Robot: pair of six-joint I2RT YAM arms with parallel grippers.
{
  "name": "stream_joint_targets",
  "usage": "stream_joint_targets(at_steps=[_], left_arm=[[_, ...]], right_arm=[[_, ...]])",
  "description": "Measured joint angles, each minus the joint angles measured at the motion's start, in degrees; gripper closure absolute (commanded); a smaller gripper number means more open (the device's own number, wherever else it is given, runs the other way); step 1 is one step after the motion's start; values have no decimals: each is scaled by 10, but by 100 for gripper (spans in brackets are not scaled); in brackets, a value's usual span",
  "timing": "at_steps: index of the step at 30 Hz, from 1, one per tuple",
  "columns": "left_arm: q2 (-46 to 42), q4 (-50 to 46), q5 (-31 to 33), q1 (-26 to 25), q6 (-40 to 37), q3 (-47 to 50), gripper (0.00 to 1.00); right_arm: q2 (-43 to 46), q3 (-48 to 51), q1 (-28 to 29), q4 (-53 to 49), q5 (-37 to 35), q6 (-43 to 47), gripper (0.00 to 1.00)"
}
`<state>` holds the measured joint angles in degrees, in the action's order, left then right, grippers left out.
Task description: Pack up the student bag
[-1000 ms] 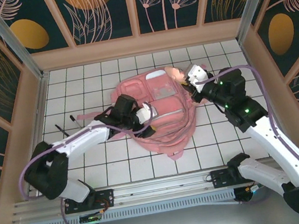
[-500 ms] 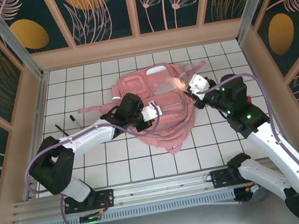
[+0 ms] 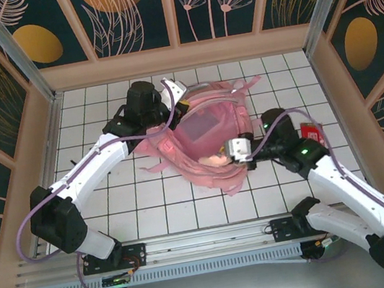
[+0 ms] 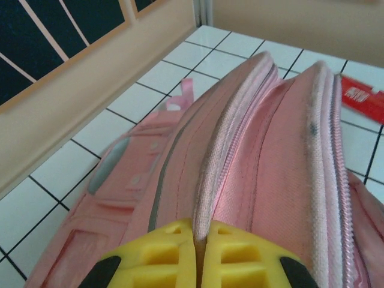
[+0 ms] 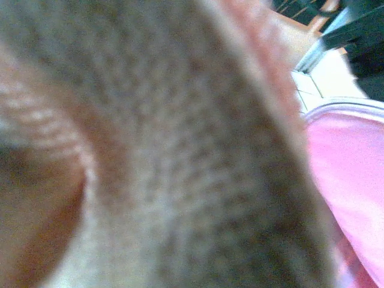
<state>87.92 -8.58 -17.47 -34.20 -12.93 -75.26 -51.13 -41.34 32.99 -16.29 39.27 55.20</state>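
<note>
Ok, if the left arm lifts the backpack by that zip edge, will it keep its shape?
Probably not: the backpack looks soft and creased, so it should sag below the left gripper, which pinches only a thin fabric lip. Its loose straps will likely trail and drag.

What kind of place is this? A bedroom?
Probably a robot testing booth, not a bedroom: a white gridded table, flower-patterned wall panels, and a left arm and right arm bolted at its edge.
</note>
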Motion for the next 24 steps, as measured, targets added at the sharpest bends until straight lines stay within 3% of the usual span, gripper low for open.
stream_joint_targets(at_steps=[5, 7, 11, 13, 14, 15, 16, 18, 24], left_arm=[[0, -23, -20, 0, 6, -14, 100], [0, -25, -30, 0, 8, -16, 100], [2, -29, -38, 0, 14, -20, 100], [2, -30, -40, 0, 17, -21, 100], [2, -30, -41, 0, 17, -22, 100], [2, -30, -42, 0, 19, -22, 100], [3, -30, -42, 0, 19, -22, 100], [5, -30, -42, 0, 21, -23, 100], [7, -30, -42, 0, 21, -23, 100]], right_arm=[[-95, 83, 43, 211, -149, 26, 100], [-156, 95, 45, 303, -214, 47, 95], [-277, 87, 46, 455, -326, 103, 65], [-322, 78, 46, 506, -362, 132, 62], [-335, 77, 46, 520, -373, 144, 51], [-339, 77, 46, 523, -380, 154, 8], [-337, 77, 46, 520, -379, 159, 1], [-311, 76, 44, 476, -357, 159, 1], [-180, 6, 10, 233, -151, 101, 7]])
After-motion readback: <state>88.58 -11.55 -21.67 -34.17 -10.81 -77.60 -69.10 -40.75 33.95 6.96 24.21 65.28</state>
